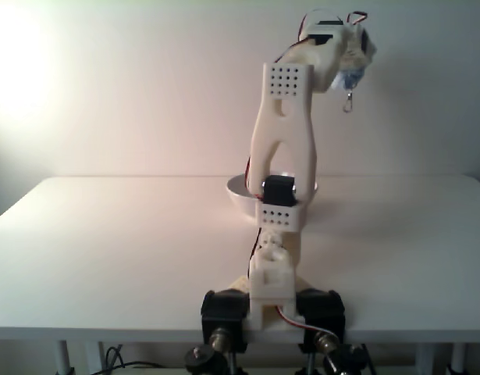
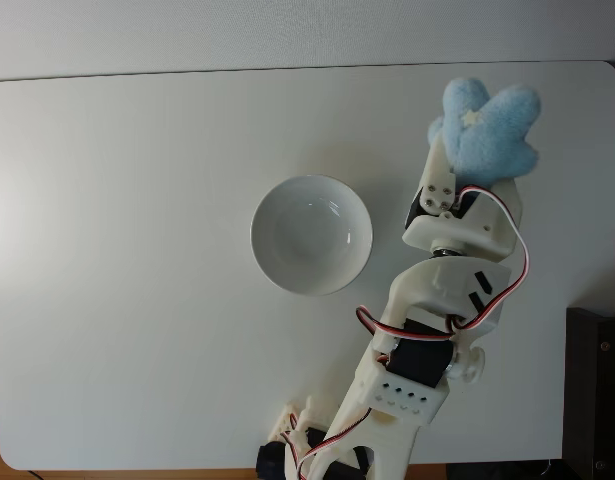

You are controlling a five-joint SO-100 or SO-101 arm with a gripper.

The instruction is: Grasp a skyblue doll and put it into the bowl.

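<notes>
Fixed view from behind the arm's base:
- White perforated plastic arm [image 1: 284, 148], raised high above the white tabletop [image 1: 107, 242]; its upper link rises in front of the bowl.
- Hand [image 1: 353, 66] at top right of this view, well above the tabletop, closed on the small fluffy pale-blue plush doll [image 1: 352, 78]; little of the plush shows here, and it is blurred.
- Small metal keychain clasp [image 1: 348, 102] hangs free below the doll.
- Shallow round white bowl [image 1: 238, 190], partly hidden behind the arm; its contents cannot be told from this view.

Fixed view from above:
- Skyblue doll [image 2: 490, 128], lobed, with a small pale star on it, held at the tip of the hand [image 2: 449, 150] over the far right part of the tabletop [image 2: 127, 200]. The fingers are closed on the plush.
- Bowl [image 2: 274, 265] at mid-tabletop, well apart from the doll, to the left and nearer the arm's base in this view. Contents: nothing; bare white inside.

Step in hand, as judged: grasp and lift done; carry to the bowl not yet done.
Next move, as judged: swing the arm left in the top view until the doll sits over the bowl, lower it, then open the fingers. The dangling clasp may catch the rim if the approach is low.
</notes>
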